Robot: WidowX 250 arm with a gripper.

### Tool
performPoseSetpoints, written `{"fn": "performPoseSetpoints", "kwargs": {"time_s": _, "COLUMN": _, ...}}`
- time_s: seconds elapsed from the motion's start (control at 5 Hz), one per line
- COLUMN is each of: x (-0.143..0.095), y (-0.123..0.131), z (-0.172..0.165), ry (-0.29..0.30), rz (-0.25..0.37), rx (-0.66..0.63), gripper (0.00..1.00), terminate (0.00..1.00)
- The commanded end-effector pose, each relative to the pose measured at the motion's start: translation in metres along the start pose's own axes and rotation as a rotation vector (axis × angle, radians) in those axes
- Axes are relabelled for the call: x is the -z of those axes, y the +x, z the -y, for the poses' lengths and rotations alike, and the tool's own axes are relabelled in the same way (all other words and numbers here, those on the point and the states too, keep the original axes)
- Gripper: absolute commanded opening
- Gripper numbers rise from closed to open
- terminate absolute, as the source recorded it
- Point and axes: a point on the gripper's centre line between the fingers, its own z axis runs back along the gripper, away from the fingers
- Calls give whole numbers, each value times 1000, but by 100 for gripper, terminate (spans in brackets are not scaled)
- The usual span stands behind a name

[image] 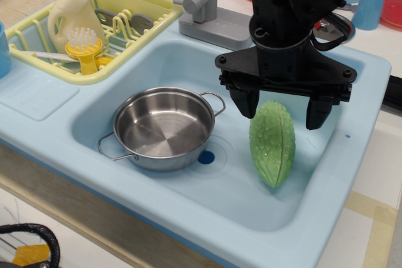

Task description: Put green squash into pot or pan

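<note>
The green squash (272, 144) lies in the light blue sink basin (188, 205), right of centre, its long axis running front to back. The steel pot (163, 128) stands empty in the basin to the squash's left, with wire loop handles at its far right and near left. My black gripper (281, 108) hangs over the squash's far end, jaws wide open. The left finger (245, 101) is close beside the squash's upper left and the right finger (317, 112) stands apart on its right. The gripper holds nothing.
A blue drain disc (206, 157) lies between pot and squash. A grey faucet (204, 4) rises behind the basin. A yellow dish rack (135, 14) at the back left holds a cream bottle (72, 14) and a yellow brush (85, 48). Blue cups (370, 7) stand at the back right.
</note>
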Motion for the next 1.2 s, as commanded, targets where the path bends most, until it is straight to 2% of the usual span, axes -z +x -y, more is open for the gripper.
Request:
{"fn": "performPoseSetpoints", "kwargs": {"time_s": 0.0, "x": 0, "y": 0, "z": 0, "ry": 0, "rz": 0, "rx": 0, "gripper": 100, "terminate": 0}}
{"fn": "performPoseSetpoints", "kwargs": {"time_s": 0.2, "x": 10, "y": -1, "z": -1, "ry": 10, "rz": -13, "rx": -21, "gripper": 100, "terminate": 0}}
{"fn": "performPoseSetpoints", "kwargs": {"time_s": 0.6, "x": 37, "y": -8, "z": -5, "ry": -31, "rz": -61, "rx": -51, "gripper": 100, "terminate": 0}}
{"fn": "performPoseSetpoints", "kwargs": {"time_s": 0.8, "x": 44, "y": -8, "z": -4, "ry": -29, "rz": -83, "rx": -63, "gripper": 100, "terminate": 0}}
{"fn": "performPoseSetpoints", "kwargs": {"time_s": 1.0, "x": 42, "y": -8, "z": -4, "ry": -21, "rz": -84, "rx": -68, "gripper": 0, "terminate": 0}}
